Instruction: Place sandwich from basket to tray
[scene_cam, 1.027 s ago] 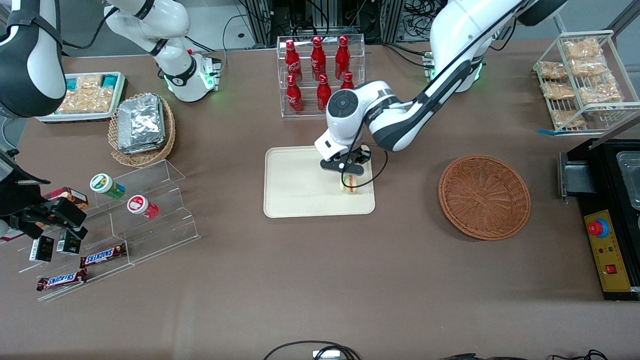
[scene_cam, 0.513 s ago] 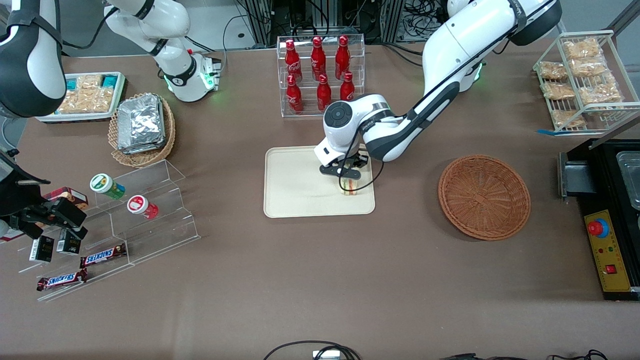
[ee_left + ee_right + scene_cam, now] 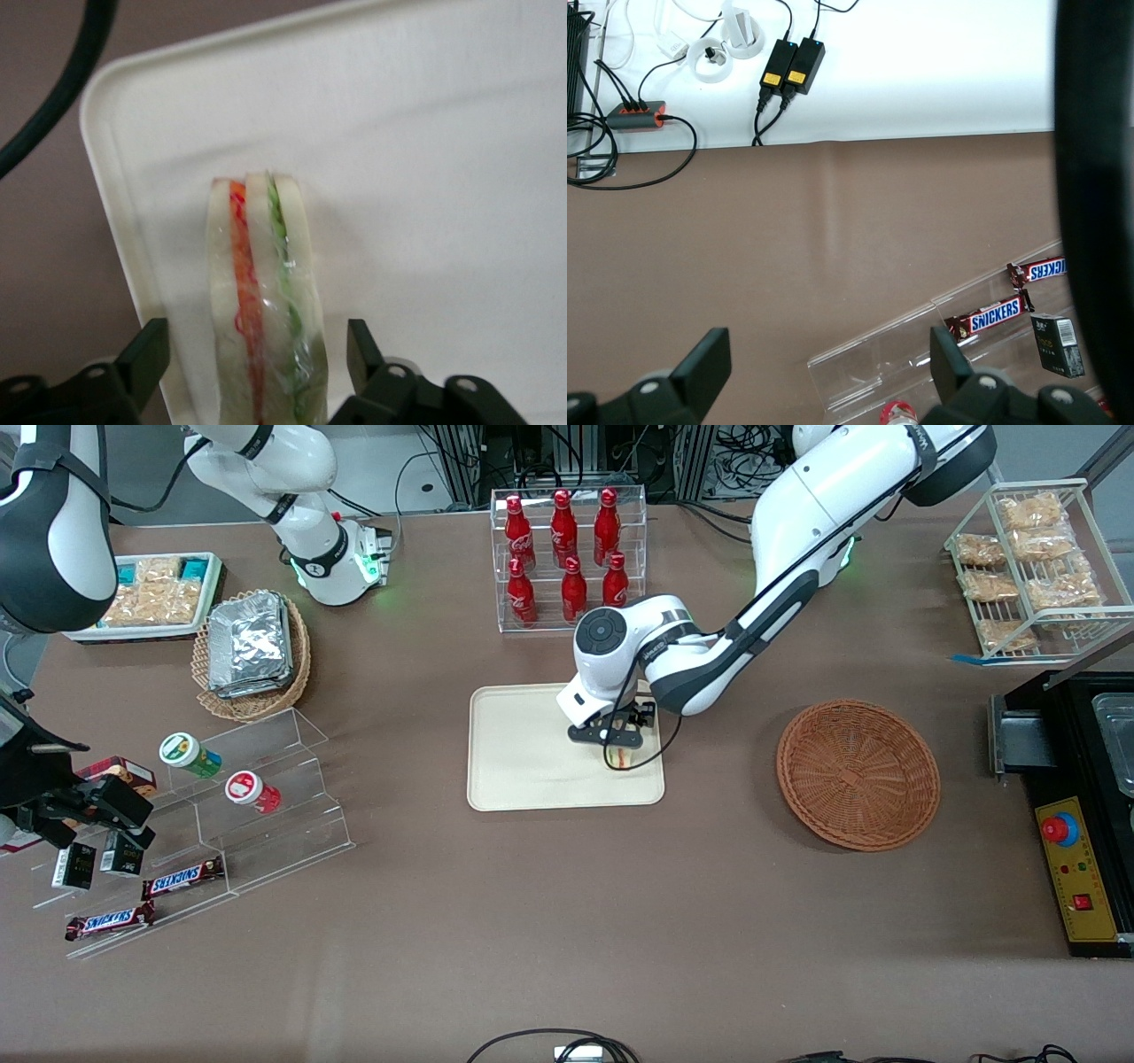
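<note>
Clear-wrapped triangular white-bread sandwich [image 3: 263,301] standing on the cream rectangular tray [image 3: 523,753], left arm's black gripper [image 3: 617,737] just above it, fingers [image 3: 146,359] spread either side without touching, round reddish-brown wicker basket [image 3: 858,772] well apart.

The gripper [image 3: 617,741] is held open over the tray [image 3: 523,762], each finger [image 3: 146,359] apart from the sandwich [image 3: 264,301]. The tray's remaining surface is left bare; bottles [image 3: 567,558] stand near its farther edge.

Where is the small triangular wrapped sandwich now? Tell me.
The sandwich stands on edge on the cream-beige tray, near the rim toward the wicker basket, between the open gripper's fingers.
</note>
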